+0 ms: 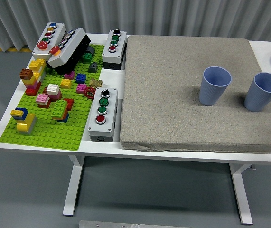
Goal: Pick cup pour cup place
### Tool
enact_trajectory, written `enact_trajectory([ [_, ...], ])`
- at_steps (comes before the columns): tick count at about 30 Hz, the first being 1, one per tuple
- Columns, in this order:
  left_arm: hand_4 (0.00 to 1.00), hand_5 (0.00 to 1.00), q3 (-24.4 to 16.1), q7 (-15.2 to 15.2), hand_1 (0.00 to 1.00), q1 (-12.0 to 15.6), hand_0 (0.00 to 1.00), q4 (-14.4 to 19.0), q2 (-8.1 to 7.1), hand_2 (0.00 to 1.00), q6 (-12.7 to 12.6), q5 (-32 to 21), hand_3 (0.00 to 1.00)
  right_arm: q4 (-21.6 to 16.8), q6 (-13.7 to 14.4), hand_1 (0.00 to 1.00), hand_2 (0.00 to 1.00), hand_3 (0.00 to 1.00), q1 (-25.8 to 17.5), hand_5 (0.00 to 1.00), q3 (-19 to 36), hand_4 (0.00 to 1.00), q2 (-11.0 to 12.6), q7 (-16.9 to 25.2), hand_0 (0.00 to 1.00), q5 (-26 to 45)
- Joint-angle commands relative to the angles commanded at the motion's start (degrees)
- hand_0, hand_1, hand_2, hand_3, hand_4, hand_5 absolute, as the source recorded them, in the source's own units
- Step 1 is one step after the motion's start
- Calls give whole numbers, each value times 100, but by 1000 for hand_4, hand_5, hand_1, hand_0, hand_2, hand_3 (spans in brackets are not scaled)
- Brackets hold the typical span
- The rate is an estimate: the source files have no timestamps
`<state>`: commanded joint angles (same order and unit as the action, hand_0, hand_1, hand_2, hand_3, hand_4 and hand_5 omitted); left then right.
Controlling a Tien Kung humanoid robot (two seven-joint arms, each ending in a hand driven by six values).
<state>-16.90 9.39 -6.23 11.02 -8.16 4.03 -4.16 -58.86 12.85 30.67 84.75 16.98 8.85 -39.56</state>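
Neither hand is showing, while two upright blue ribbed plastic cups (215,85) (263,91) are standing apart on the grey fabric mat (173,95).

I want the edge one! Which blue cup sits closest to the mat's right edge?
The right blue ribbed plastic cup, by the grey fabric mat's right edge; the left blue cup stands further in.
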Motion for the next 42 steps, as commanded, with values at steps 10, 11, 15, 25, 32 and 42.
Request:
enact_trajectory([
  [10, 640, 882, 0, -10, 842, 7, 882, -10, 16, 920, -10, -50, 806, -13, 106, 823, 875, 853, -5, 998, 85, 845, -14, 144, 844, -237],
  [11, 640, 882, -1, -10, 842, 9, 882, -10, 16, 920, -10, -50, 806, -7, 115, 823, 875, 853, -7, 998, 91, 845, -17, 166, 844, -238],
  [15, 641, 882, 18, -18, 842, 19, 882, -10, 15, 920, -11, -84, 805, 4, 134, 823, 875, 853, -15, 998, 110, 849, -24, 196, 844, -263],
  [25, 640, 882, 99, -40, 850, 55, 854, -10, 17, 922, -15, -293, 806, 9, 113, 823, 874, 854, -15, 998, 133, 851, -31, 169, 844, -404],
  [32, 640, 880, 126, -20, 877, 82, 858, -2, 12, 931, -27, -426, 805, 10, 223, 823, 874, 858, -10, 998, 267, 848, -73, 301, 847, -619],
  [42, 642, 879, 126, -37, 871, 65, 850, -10, 21, 926, -16, -337, 807, 9, 232, 823, 874, 860, -43, 998, 757, 848, -40, 307, 850, -963],
])
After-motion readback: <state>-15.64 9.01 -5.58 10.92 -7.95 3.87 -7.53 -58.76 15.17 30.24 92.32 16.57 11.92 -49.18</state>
